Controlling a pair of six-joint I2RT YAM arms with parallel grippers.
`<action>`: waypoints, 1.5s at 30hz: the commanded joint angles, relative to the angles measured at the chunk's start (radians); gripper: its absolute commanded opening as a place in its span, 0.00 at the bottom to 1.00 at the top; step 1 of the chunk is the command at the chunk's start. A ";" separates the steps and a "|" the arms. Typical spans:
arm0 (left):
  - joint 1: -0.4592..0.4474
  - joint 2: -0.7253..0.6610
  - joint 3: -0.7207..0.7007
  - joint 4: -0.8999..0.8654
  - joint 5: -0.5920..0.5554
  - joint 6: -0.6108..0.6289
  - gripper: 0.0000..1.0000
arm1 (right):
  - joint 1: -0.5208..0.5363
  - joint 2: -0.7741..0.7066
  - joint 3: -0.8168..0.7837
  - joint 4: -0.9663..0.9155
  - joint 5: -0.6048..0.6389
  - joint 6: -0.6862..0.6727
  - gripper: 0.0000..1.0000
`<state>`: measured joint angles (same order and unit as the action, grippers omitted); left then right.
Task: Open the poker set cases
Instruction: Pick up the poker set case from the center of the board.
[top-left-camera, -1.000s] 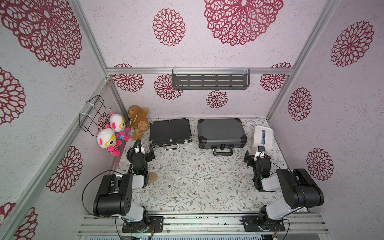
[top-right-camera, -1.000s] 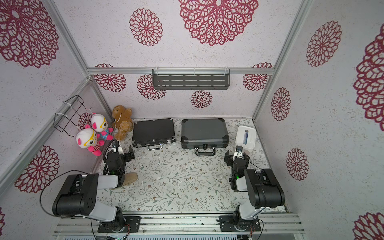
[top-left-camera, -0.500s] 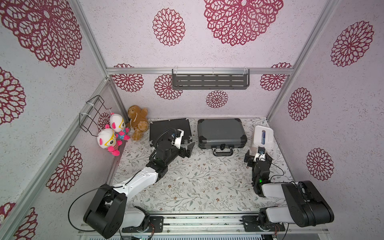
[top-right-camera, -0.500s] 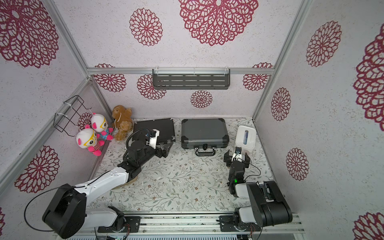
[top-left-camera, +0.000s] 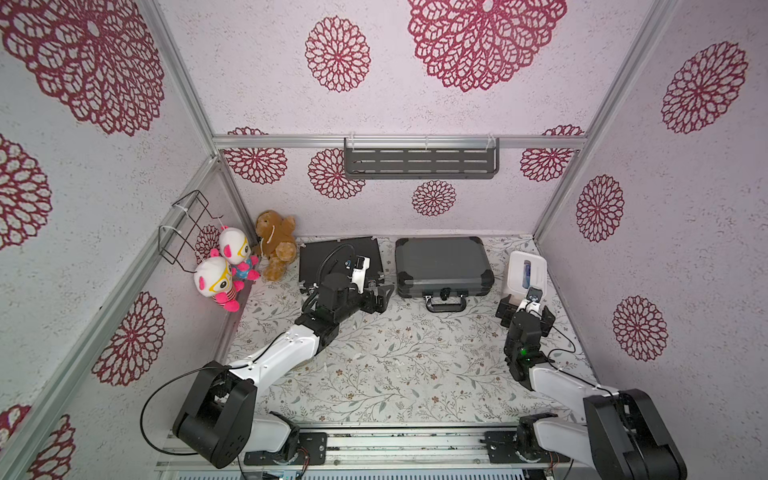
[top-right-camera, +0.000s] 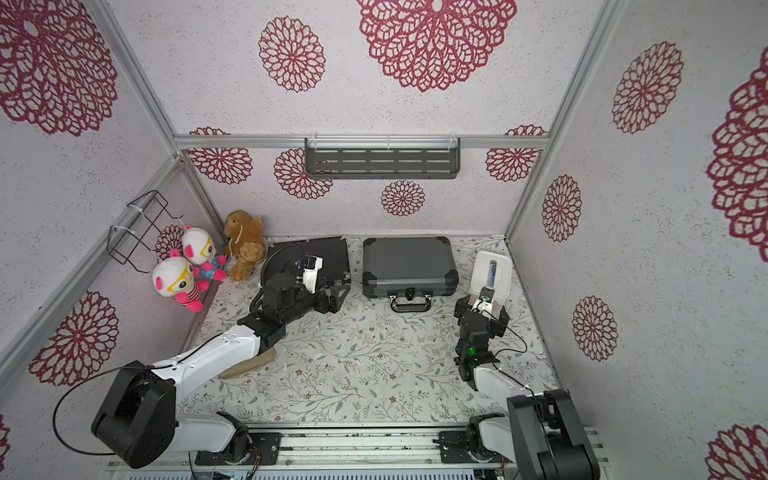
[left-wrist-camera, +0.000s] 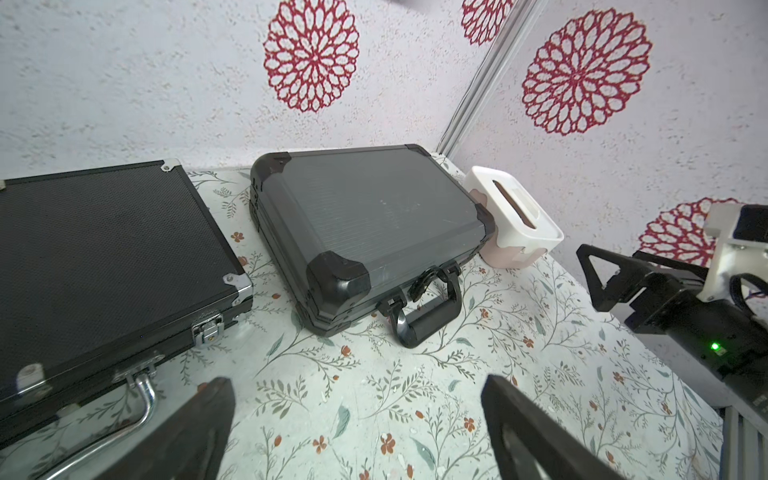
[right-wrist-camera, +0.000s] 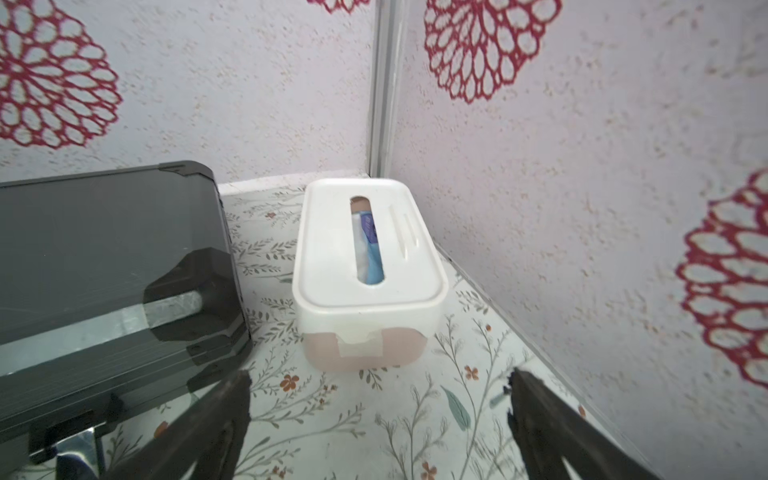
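While both cases are lying flat and shut on the floral worktop (top-left-camera: 395, 374), the slim black case (left-wrist-camera: 95, 249) is sitting at the left of the left wrist frame and the dark-grey case (left-wrist-camera: 365, 216) at centre, handles facing the arms. The left end effector (left-wrist-camera: 357, 432) is hovering near the black case's front corner, jaws spread wide, empty. The right end effector (right-wrist-camera: 378, 424) is gaping too, gripping nothing, facing the white tissue box (right-wrist-camera: 365, 266) at centre frame.
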<state>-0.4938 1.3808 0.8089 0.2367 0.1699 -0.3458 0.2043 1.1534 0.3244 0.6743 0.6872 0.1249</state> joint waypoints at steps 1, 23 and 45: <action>0.003 -0.011 0.017 -0.116 -0.053 0.004 0.97 | 0.003 -0.093 0.151 -0.424 0.098 0.240 0.99; 0.009 -0.008 0.024 -0.140 -0.137 0.021 0.97 | -0.053 -0.275 0.191 -0.855 -0.362 0.438 0.99; 0.129 -0.059 -0.111 -0.150 -0.501 -0.344 0.97 | 0.075 0.147 0.120 -0.149 -0.658 0.671 0.79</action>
<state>-0.3393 1.3670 0.7013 0.0528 -0.2726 -0.6910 0.2741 1.2636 0.4103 0.3695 0.0456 0.7650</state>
